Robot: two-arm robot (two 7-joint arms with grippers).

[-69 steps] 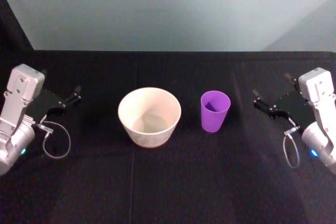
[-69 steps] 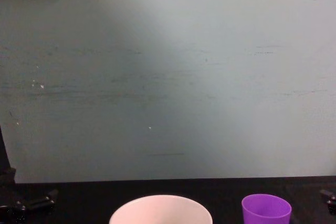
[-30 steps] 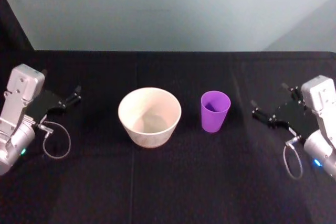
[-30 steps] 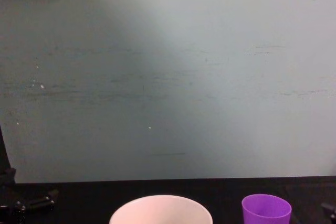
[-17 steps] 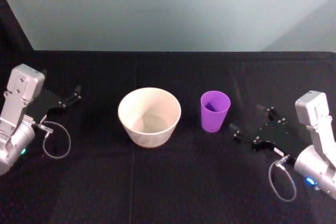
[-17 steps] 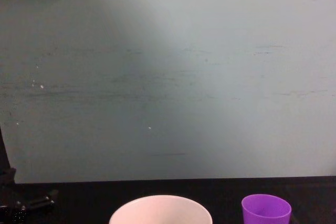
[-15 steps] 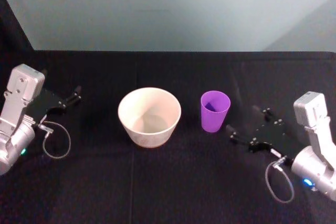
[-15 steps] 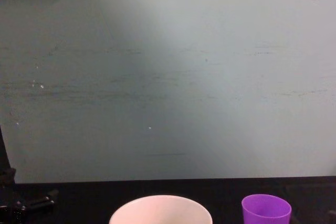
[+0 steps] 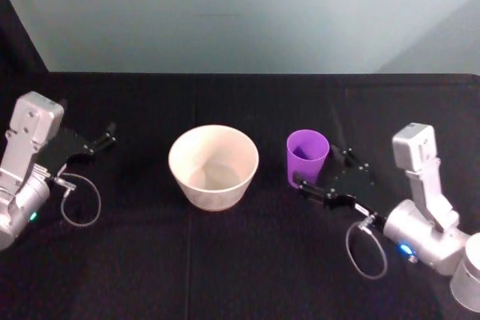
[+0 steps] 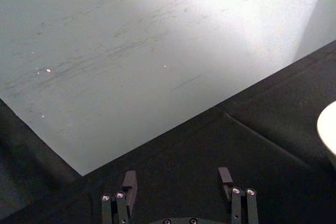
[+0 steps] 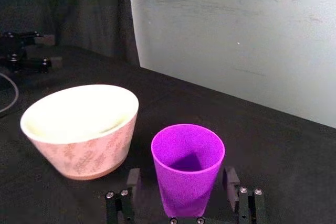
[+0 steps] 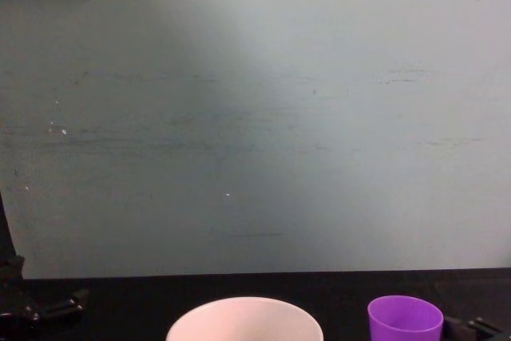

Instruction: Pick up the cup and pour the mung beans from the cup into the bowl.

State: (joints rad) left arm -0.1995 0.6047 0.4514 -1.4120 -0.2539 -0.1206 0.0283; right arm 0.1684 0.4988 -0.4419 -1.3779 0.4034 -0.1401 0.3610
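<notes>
Bowl near cup — gap between

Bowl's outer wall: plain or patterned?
Bowl has a faint reddish print outside; right wrist view shows it best.

Smooth, glossy plastic cup — matt black cloth beneath.

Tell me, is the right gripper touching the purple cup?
Apart. The right wrist view shows the right gripper, fingers open on both sides of the cup, a dark gap at each.
</notes>
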